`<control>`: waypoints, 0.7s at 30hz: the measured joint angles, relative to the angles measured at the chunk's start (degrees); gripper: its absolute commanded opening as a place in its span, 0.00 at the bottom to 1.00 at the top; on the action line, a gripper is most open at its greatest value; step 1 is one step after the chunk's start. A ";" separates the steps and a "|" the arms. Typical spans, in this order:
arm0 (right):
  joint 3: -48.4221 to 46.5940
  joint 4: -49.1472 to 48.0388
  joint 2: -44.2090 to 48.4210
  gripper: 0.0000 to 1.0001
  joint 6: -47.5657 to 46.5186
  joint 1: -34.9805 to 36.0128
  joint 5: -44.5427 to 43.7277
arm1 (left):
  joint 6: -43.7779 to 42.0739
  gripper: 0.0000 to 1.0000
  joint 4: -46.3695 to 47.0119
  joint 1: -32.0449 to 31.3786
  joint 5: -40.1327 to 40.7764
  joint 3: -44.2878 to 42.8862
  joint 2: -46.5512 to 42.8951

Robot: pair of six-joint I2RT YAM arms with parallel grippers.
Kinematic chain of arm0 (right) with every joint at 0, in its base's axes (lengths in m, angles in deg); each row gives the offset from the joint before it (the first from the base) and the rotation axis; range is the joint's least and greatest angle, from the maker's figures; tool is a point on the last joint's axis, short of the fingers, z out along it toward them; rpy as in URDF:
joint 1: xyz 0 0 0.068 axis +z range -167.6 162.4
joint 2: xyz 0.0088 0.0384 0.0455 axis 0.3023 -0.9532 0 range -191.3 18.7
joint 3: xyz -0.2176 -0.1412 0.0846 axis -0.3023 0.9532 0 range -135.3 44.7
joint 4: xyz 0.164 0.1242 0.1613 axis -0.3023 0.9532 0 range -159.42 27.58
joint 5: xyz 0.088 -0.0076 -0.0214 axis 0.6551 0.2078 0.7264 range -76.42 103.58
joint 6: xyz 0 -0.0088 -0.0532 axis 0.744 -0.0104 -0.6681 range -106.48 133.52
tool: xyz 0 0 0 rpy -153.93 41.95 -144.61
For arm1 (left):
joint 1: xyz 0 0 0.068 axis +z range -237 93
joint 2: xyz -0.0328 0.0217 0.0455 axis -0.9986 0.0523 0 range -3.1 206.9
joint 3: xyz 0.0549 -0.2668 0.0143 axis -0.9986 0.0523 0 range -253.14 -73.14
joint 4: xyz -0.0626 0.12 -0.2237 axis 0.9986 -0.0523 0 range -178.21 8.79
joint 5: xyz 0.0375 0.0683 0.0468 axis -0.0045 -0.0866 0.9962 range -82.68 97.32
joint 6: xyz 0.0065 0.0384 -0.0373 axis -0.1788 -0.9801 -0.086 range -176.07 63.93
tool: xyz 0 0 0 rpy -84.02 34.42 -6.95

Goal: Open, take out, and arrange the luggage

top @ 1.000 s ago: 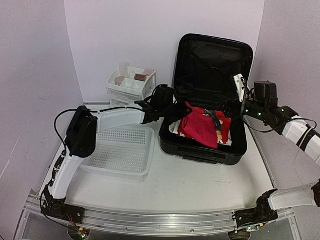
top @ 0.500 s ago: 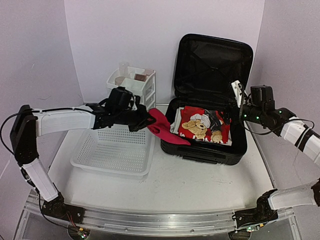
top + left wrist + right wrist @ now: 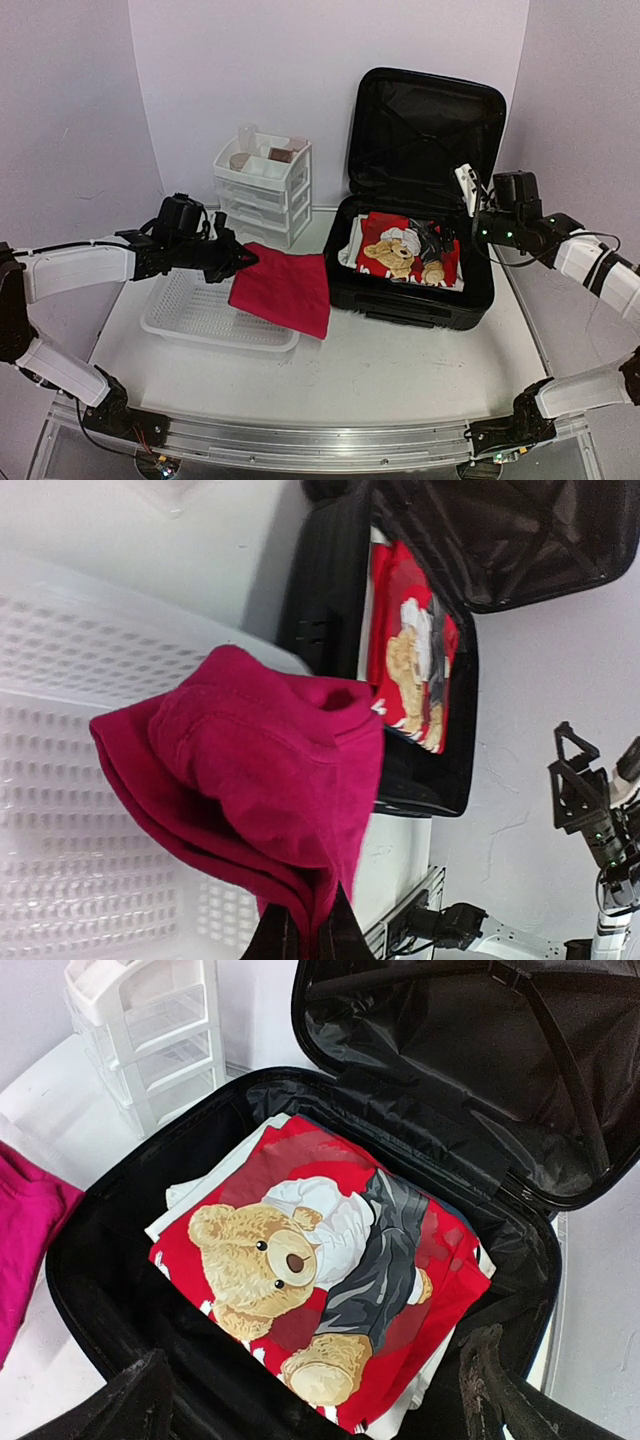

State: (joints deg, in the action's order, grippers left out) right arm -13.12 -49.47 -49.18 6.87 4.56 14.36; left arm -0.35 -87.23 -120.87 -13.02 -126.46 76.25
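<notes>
The luggage (image 3: 410,298), a black hard-shell suitcase, lies open with its lid (image 3: 425,130) upright. A folded red garment with a teddy bear print (image 3: 405,255) lies on top inside. My left gripper (image 3: 243,258) is shut on a crimson cloth (image 3: 285,290), which hangs over the right end of the white mesh basket (image 3: 195,318). In the left wrist view the fingers (image 3: 305,928) pinch the cloth (image 3: 260,770) above the basket (image 3: 80,680). My right gripper (image 3: 472,222) hovers open and empty over the suitcase's right side; its view shows the bear garment (image 3: 320,1260).
A small white drawer unit (image 3: 262,185) with small items on top stands behind the basket, left of the suitcase; it also shows in the right wrist view (image 3: 150,1030). White walls close the back and sides. Bare table lies in front of the suitcase.
My left gripper has carried the crimson cloth out of the suitcase and leftward over the basket, uncovering the bear garment. The right gripper has edged slightly left.
</notes>
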 measured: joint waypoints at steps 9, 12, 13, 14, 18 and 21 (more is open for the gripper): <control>-0.20 1.18 0.00 0.98 0.09 0.00 0.09 | -7.96 0.00 -1.95 9.68 -7.17 5.46 -0.57; -0.20 1.81 0.00 0.98 0.09 0.00 0.11 | -12.52 0.00 -2.32 11.34 -8.55 5.46 0.48; -0.20 2.03 0.00 0.98 0.07 0.00 0.11 | -14.12 0.00 -2.73 11.72 -8.63 5.46 1.11; -0.20 2.16 0.00 0.98 0.07 0.00 0.11 | -15.67 0.00 -3.21 12.04 -8.55 5.46 1.81; -0.31 2.56 0.02 0.98 -0.15 0.00 0.09 | -21.70 0.00 -5.01 13.40 -8.00 5.46 4.76; -0.31 2.58 0.04 0.98 -0.28 0.00 0.09 | -25.94 0.00 -5.03 14.21 -6.86 5.33 6.95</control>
State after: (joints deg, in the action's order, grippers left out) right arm -13.43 -46.90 -49.14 6.58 4.56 14.45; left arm -26.29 -92.26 -106.66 -19.88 -121.12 83.20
